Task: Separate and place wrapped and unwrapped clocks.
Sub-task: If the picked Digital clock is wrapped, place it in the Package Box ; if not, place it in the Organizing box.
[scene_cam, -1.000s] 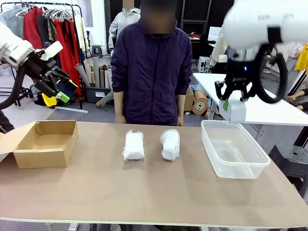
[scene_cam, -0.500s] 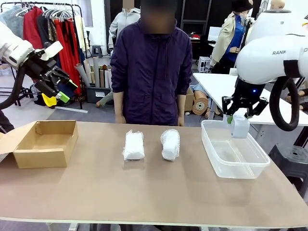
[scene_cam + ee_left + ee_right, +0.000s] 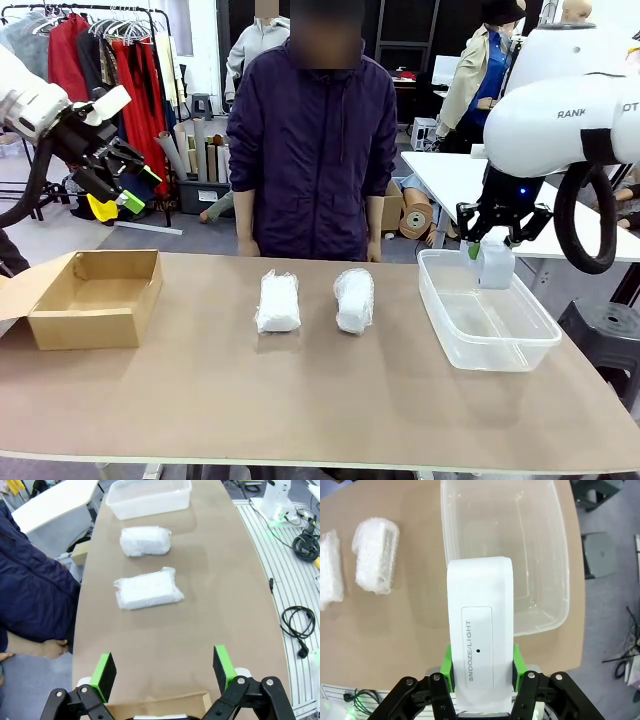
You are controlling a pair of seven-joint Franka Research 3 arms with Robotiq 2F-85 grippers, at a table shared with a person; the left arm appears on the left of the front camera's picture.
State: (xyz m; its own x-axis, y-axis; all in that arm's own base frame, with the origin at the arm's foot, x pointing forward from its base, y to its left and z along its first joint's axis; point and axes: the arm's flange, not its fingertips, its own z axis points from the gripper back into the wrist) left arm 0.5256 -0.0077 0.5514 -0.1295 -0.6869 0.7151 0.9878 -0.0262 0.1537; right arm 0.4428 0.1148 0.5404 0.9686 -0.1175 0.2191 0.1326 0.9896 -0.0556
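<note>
Two wrapped clocks lie side by side in the middle of the table, one flat [image 3: 278, 301] and one rounder [image 3: 354, 299]. The unwrapped clock [image 3: 496, 263], a smooth white block, hangs above the far edge of the clear plastic bin [image 3: 436, 305], and my right gripper [image 3: 495, 245] is shut on it. The right wrist view shows this clock [image 3: 480, 630], printed SNOOZE/LIGHT, between the green pads [image 3: 447, 667] over the bin [image 3: 555, 595]. My left gripper [image 3: 125, 185] hangs open and empty, high above the cardboard box [image 3: 95, 297]. In the left wrist view, both wrapped clocks [image 3: 148, 588] [image 3: 145, 541] lie beyond it.
A person in a dark jacket [image 3: 315, 140] stands at the far side of the table, behind the wrapped clocks. The open cardboard box sits at the table's left end and the clear bin at the right end. A white table [image 3: 560, 225] stands behind the bin.
My right gripper has carried the unwrapped clock a little to the right and down, closer to the bin's far edge. The left arm has not moved.
</note>
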